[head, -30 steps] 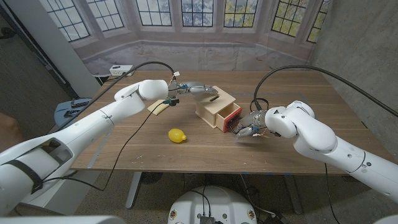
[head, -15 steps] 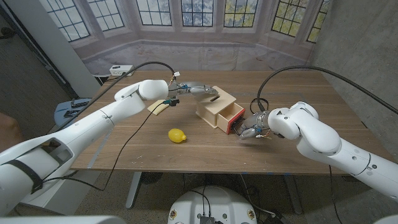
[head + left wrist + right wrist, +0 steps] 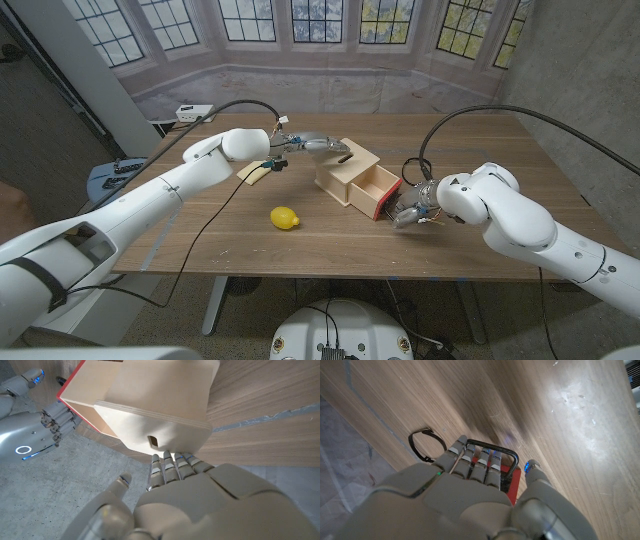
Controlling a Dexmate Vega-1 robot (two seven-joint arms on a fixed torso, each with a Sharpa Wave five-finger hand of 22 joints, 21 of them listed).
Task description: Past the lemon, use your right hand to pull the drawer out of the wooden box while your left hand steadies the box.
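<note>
Nearest to me on the counter (image 3: 250,250), the lemon (image 3: 285,217) is lying by itself, well apart from both of my hands. Just beyond it and off to the right, I am keeping my right hand (image 3: 411,212) hooked on the drawer (image 3: 380,190): in the right wrist view my fingers (image 3: 470,457) are curling around the dark wire handle (image 3: 506,451) on the drawer's red front (image 3: 513,485). The drawer is now sticking well out of the wooden box (image 3: 347,168), farther than a second ago, with its pale inside showing. The box itself is sitting near the middle of the counter, past the lemon. On its far left side, my left hand (image 3: 318,144) is pressing against it; in the left wrist view my fingertips (image 3: 172,457) are touching the box's top, held close together, just beside a small slot (image 3: 152,440). To the left of the box, a small yellowish pad (image 3: 253,172) is lying on the counter under my left forearm.
</note>
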